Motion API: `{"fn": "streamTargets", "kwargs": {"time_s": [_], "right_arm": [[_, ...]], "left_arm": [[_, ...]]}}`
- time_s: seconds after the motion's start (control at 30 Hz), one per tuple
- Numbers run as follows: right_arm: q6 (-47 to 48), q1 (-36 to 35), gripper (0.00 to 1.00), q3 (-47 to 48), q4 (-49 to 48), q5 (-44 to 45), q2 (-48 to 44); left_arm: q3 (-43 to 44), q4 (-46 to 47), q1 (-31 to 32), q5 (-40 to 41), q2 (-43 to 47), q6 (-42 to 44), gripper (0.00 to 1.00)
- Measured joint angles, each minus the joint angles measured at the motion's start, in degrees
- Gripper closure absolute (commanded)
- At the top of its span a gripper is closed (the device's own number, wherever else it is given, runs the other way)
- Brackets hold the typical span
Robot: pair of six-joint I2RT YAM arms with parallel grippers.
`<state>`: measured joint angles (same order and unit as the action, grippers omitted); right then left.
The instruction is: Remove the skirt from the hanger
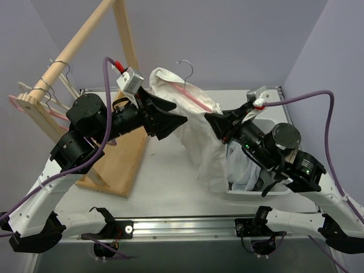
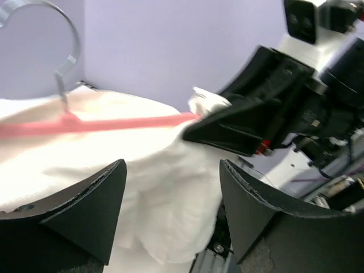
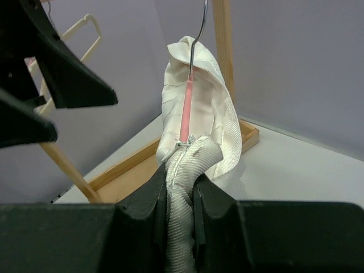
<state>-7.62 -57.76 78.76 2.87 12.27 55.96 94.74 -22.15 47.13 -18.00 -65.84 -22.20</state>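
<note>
A: Where's the pink hanger?
B: Lifted above the desk, toward 12 o'clock, white garment draped on it
A: Jaws?
B: Right gripper jaws clamp the garment; left gripper jaws gape, empty

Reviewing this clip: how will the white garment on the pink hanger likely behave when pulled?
Probably floppy: the white garment hangs in loose folds below the pink hanger and bunches up in the right end effector. Likely light: the slim hanger carries it without visibly bending. It may snag, since cloth wraps the hanger's end.
</note>
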Motion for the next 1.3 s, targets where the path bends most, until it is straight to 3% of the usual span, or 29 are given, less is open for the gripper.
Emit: {"fn": "streamTargets", "kwargs": {"time_s": [0.37,1.13,1.27,1.3], "right_arm": [[-4.9,-0.57,1.0,1.03,13.33,-5.18,-1.07],[-7.8,-0.83,1.0,-1.16,13.7,-9.81,-6.51],[-7.82,-0.83,1.0,-1.2,13.55,-10.12,-6.47],[-7.82,-0.83,1.0,-1.2,13.49,-10.12,-6.47]], "left_arm": [[11.98,-5.79,0.0,6.03,-11.5,3.74,0.3],[11.8,-8.72,0.0,10.27,-11.19,5.49,0.35],[11.8,-8.66,0.0,10.19,-12.44,5.35,0.43],[11.8,-8.52,0.0,10.14,-12.83,5.29,0.58]]}}
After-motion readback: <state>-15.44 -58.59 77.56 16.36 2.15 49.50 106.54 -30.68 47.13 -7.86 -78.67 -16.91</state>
